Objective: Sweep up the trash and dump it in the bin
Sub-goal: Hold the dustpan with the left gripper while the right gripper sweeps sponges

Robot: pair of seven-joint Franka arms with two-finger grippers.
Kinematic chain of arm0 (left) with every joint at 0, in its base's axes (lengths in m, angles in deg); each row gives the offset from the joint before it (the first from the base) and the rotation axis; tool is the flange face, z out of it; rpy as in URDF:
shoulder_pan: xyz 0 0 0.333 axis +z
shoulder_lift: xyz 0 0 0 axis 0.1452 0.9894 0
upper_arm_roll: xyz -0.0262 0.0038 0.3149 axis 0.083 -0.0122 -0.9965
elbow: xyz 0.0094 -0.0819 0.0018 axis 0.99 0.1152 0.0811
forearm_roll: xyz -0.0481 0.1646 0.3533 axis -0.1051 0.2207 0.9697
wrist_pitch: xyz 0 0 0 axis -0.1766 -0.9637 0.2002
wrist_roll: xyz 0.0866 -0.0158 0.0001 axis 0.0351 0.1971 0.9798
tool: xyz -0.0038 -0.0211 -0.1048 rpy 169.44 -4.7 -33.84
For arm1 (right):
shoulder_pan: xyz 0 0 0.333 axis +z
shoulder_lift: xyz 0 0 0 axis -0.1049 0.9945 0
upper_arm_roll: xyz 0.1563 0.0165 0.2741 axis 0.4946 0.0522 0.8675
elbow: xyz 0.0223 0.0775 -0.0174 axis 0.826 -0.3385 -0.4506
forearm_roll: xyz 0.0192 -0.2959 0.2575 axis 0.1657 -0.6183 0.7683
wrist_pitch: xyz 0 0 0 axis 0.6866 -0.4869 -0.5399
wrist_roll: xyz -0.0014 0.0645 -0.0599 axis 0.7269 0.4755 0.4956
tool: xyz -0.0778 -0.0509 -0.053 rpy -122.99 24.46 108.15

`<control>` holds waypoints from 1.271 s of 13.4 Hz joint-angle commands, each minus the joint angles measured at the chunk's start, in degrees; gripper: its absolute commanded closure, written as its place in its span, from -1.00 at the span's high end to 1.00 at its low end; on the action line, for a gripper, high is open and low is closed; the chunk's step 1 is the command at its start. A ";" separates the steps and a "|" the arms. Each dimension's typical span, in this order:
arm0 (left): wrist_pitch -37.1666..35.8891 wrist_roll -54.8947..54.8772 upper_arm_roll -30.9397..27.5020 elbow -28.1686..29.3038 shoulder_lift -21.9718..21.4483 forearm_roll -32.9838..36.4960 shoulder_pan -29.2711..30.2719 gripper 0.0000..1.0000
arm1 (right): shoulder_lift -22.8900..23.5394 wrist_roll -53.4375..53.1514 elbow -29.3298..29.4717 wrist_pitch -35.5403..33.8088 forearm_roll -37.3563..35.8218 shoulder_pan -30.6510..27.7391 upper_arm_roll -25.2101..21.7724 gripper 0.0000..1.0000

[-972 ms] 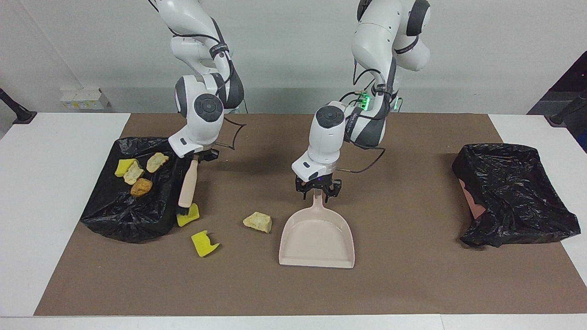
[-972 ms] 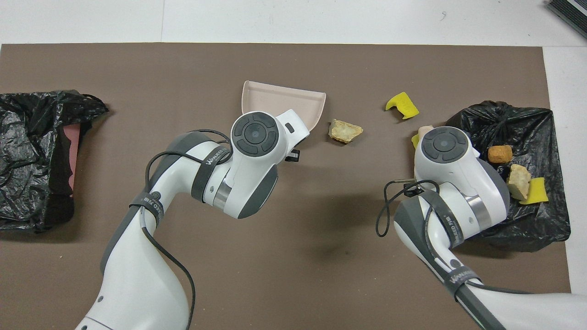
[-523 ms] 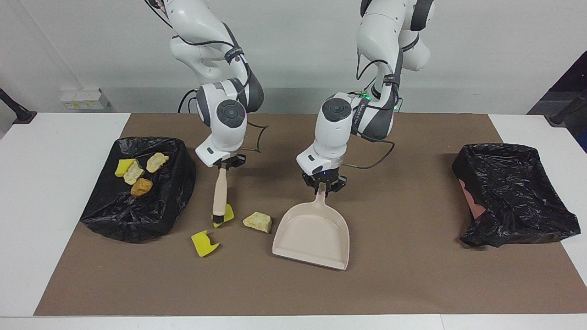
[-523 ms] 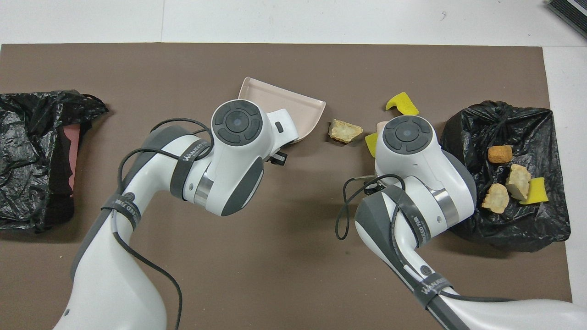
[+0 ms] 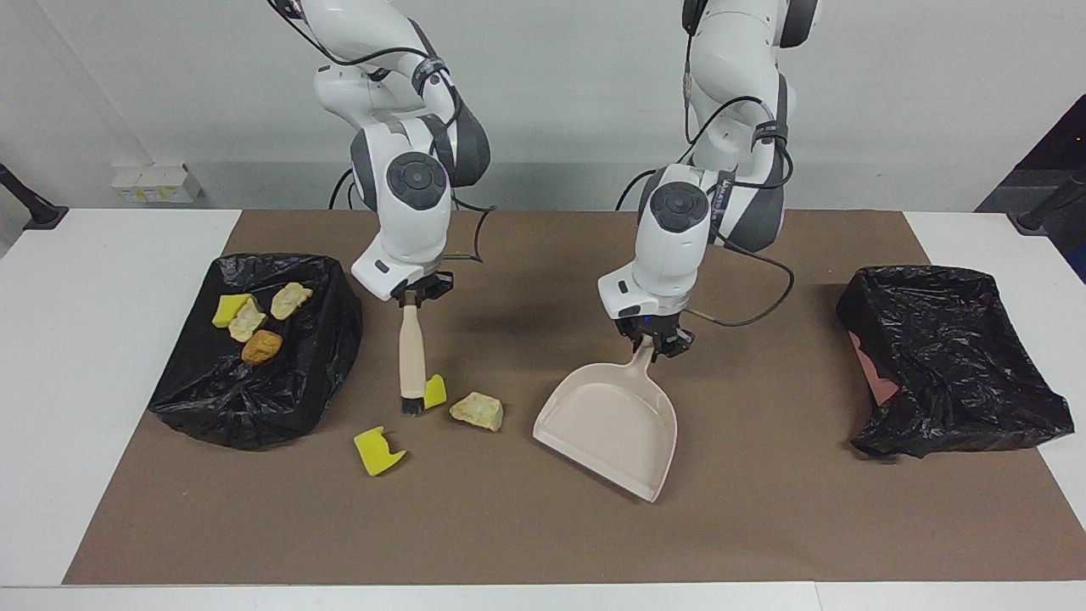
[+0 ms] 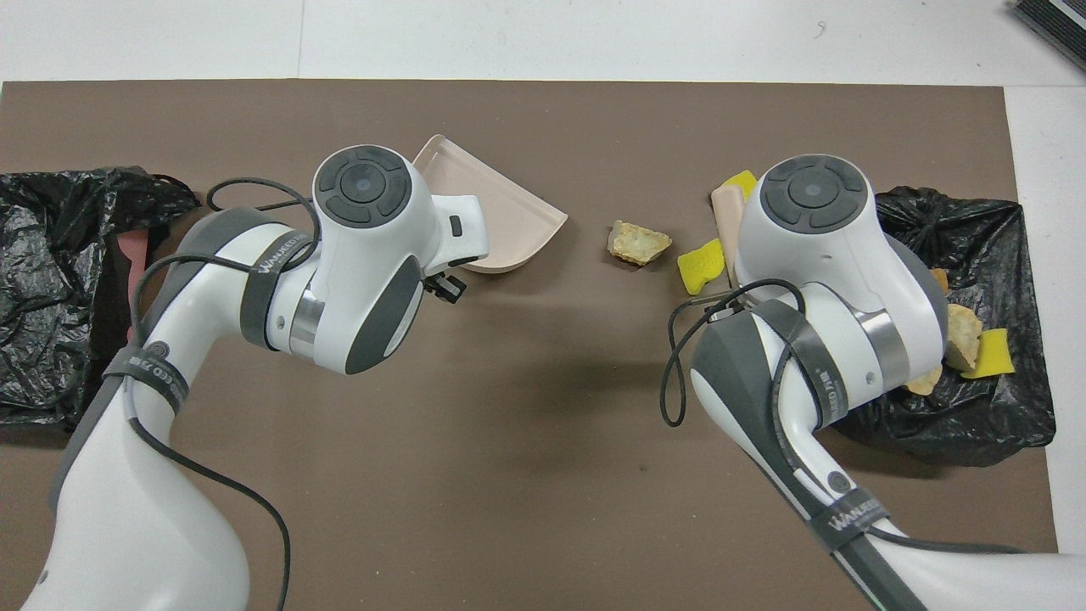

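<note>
My right gripper (image 5: 416,293) is shut on the handle of the beige brush (image 5: 412,356), which hangs upright with its bristles off the mat. A yellow sponge piece (image 5: 435,391) lies below the bristles; it also shows in the overhead view (image 6: 700,265). A pale beige chunk (image 5: 477,411) lies between it and the dustpan. A second yellow sponge piece (image 5: 377,451) lies farther from the robots. My left gripper (image 5: 653,342) is shut on the handle of the beige dustpan (image 5: 612,424), which sits askew at mid-table. Several more scraps (image 5: 261,346) lie on a black bag (image 5: 254,399).
The bin (image 5: 950,356), lined with a black bag, stands at the left arm's end of the brown mat (image 5: 543,543); it also shows in the overhead view (image 6: 51,280). The black bag with scraps is at the right arm's end.
The brush has pushed the yellow sponge piece away from the black bag toward the beige chunk. The left gripper has moved toward its own end and swung the dustpan askew.
</note>
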 commanded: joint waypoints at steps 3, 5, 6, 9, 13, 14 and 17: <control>0.30 -22.48 0.26 4.44 -2.77 1.00 6.28 -1.00 | 6.03 1.47 1.41 4.05 -7.65 -4.09 0.47 -1.00; 0.64 -30.41 0.26 4.61 -2.68 1.00 7.17 -1.00 | 9.27 1.47 3.32 5.90 -8.63 -4.27 0.38 -1.00; 1.08 -32.79 0.26 5.05 -2.77 1.18 7.17 -1.00 | 9.90 1.47 4.04 6.09 -8.28 -4.53 0.47 -1.00; 5.73 -38.09 0.26 9.43 -4.25 1.18 7.00 -1.00 | 9.99 1.21 3.70 7.05 -6.27 -4.36 0.55 -1.00; 10.40 -37.48 0.26 15.07 -6.89 3.35 4.46 -1.00 | 10.52 1.29 2.81 6.97 -1.70 -3.30 0.82 -1.00; 11.53 -37.48 0.26 15.68 -7.25 4.24 4.27 -1.00 | 10.52 1.29 2.73 6.97 -0.30 -3.21 0.90 -1.00; 13.13 -37.48 0.26 16.74 -7.69 4.43 3.13 -1.00 | 10.43 0.94 2.81 7.06 4.01 -1.28 0.99 -1.00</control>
